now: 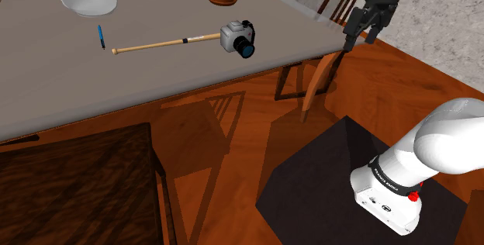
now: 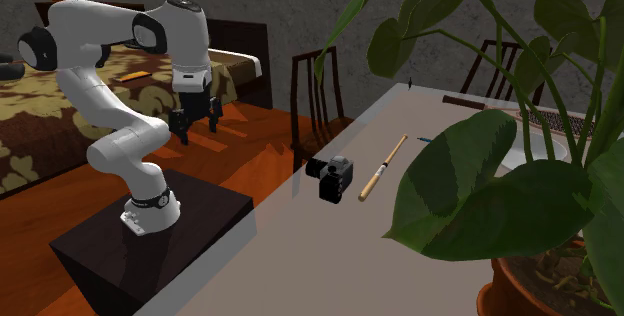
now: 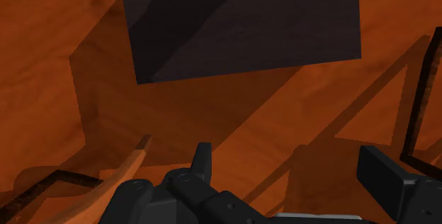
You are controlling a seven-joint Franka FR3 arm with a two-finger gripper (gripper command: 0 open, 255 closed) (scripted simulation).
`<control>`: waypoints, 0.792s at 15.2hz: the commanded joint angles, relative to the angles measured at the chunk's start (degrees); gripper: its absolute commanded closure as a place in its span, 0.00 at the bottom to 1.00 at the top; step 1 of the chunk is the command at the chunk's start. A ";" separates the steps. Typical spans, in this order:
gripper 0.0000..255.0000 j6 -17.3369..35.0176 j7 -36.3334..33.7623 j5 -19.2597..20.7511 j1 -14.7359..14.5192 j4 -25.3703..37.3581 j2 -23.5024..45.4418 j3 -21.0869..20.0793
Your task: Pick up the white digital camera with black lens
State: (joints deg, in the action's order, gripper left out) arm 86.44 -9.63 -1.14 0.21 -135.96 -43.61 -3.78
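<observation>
Shoulder view looks down from behind the stand (image 1: 318,174), past the claw (image 1: 361,36) onto the table (image 1: 62,73); second exterior faces back across that table toward the claw; wrist stares down at the stand.

Looks white and glossy along the arm (image 2: 108,150), built of rounded tubular segments with dark rings at the joints. Wears a black band (image 1: 390,177) near the base with small white lettering, perhaps a maker's name, and a small red button (image 1: 413,197) just beside. Ends in an all-black gripper (image 1: 361,40) with blocky fingers (image 3: 382,176).

one camera (image 1: 238,38), one bat (image 1: 167,43), perhaps one pen (image 1: 101,36)
</observation>
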 commanded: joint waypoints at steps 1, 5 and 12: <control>0.00 0.00 0.00 0.00 0.00 0.00 0.00 0.00; 0.00 5.47 -2.64 -1.47 -0.35 2.93 7.63 -2.24; 0.00 13.05 -7.22 -2.34 -0.65 10.85 21.71 -5.81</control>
State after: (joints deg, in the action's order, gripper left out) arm 98.54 -16.13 -3.44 -0.40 -126.57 -24.06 -9.07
